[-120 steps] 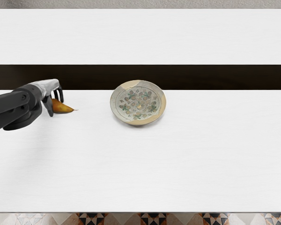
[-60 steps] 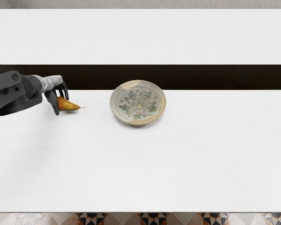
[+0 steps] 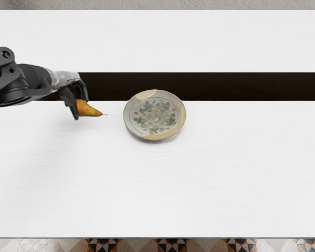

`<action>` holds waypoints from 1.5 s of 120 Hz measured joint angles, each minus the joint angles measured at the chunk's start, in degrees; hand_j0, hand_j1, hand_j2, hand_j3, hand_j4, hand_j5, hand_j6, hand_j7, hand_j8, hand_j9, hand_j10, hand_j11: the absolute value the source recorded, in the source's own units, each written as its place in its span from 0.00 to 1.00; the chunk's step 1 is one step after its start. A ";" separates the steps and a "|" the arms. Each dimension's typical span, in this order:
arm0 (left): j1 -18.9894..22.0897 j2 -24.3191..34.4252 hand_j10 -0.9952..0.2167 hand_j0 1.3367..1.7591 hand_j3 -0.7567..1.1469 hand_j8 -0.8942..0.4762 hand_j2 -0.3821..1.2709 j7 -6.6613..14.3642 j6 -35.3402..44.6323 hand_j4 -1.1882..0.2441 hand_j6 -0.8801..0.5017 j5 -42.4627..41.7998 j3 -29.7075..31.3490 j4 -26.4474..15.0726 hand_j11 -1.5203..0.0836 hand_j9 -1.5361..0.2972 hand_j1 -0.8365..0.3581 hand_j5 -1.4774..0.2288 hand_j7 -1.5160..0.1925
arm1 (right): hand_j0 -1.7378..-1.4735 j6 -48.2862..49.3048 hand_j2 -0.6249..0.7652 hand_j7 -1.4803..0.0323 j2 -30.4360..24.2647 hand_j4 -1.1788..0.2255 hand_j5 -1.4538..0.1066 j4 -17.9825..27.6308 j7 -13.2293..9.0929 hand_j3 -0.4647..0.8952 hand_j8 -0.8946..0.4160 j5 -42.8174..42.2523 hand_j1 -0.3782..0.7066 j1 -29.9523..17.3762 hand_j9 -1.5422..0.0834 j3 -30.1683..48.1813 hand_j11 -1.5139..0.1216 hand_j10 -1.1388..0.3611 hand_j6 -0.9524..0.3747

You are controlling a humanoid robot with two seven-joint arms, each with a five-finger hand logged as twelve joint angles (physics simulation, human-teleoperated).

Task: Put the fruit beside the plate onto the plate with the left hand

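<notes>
- The pear (image 3: 89, 109) is judged to be light and firm, so it can be lifted with ease. Its smooth skin may be slippery.
- It is best held around the fat round end. The thin stem (image 3: 102, 114) could snap if it were pulled.
- The pear is seen as small and orange-brown. Its pointed end is turned toward the plate (image 3: 127, 116).
- The left hand (image 3: 72, 100) is closed around the pear's fat end, with dark fingers (image 3: 72, 109) wrapped on it.
- The pear is found left of the plate, near it but not touching, by the far edge of the white table (image 3: 157, 184).
- It cannot be told whether the pear is lifted off the table.
</notes>
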 joint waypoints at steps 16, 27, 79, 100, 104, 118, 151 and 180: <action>-1.79 -0.28 0.17 0.75 0.40 0.29 0.70 0.00 -1.15 0.29 0.31 -3.45 -0.02 0.71 0.29 0.26 0.34 0.23 0.26 | 0.30 0.00 0.44 0.95 0.00 0.82 0.90 0.00 0.00 0.34 0.66 0.00 0.06 0.00 0.92 0.00 0.90 0.74 0.69; -3.09 -0.33 0.16 0.75 0.40 0.30 0.71 0.00 -1.91 0.28 0.31 -5.37 0.01 1.33 0.28 0.25 0.34 0.22 0.25 | 0.30 0.00 0.44 0.95 0.00 0.82 0.90 -0.01 0.00 0.34 0.66 0.00 0.06 0.00 0.92 0.00 0.90 0.74 0.69; -7.15 -5.87 0.14 0.75 0.40 0.26 0.67 -0.02 -4.42 0.26 0.26 -9.83 0.00 5.27 0.26 0.23 0.40 0.21 0.24 | 0.30 0.00 0.44 0.95 0.00 0.82 0.90 0.00 0.00 0.34 0.66 0.00 0.06 0.00 0.92 -0.01 0.90 0.74 0.69; -9.56 -8.54 0.13 0.75 0.40 0.25 0.66 -0.01 -5.13 0.26 0.25 -10.99 0.04 7.28 0.26 0.23 0.41 0.20 0.24 | 0.30 0.00 0.44 0.95 0.00 0.82 0.90 0.00 0.00 0.34 0.66 0.00 0.06 0.02 0.92 -0.06 0.90 0.74 0.69; -10.16 -9.32 0.13 0.75 0.40 0.25 0.65 -0.01 -5.17 0.25 0.25 -11.11 0.05 7.58 0.26 0.23 0.42 0.20 0.24 | 0.30 0.00 0.44 0.95 0.00 0.82 0.90 0.00 0.00 0.34 0.66 0.00 0.06 0.02 0.92 -0.07 0.90 0.74 0.69; -11.25 -12.79 0.13 0.75 0.40 0.24 0.64 -0.01 -5.27 0.25 0.24 -11.39 0.05 9.33 0.26 0.23 0.43 0.20 0.25 | 0.30 0.00 0.44 0.95 0.00 0.82 0.90 0.00 0.00 0.34 0.66 -0.04 0.06 0.05 0.92 -0.09 0.90 0.74 0.69; -14.12 -18.33 0.13 0.75 0.40 0.25 0.65 -0.01 -5.25 0.25 0.22 -11.57 0.21 13.86 0.25 0.23 0.43 0.21 0.24 | 0.30 0.00 0.44 0.95 0.00 0.82 0.90 0.00 0.00 0.34 0.66 -0.06 0.06 0.14 0.92 -0.10 0.90 0.74 0.69; -15.41 -22.53 0.12 0.75 0.40 0.25 0.74 -0.01 -5.33 0.25 0.24 -11.62 0.36 16.88 0.25 0.23 0.34 0.20 0.23 | 0.30 0.00 0.44 0.95 0.00 0.82 0.90 0.00 0.00 0.34 0.66 -0.08 0.06 0.49 0.92 -0.17 0.90 0.74 0.69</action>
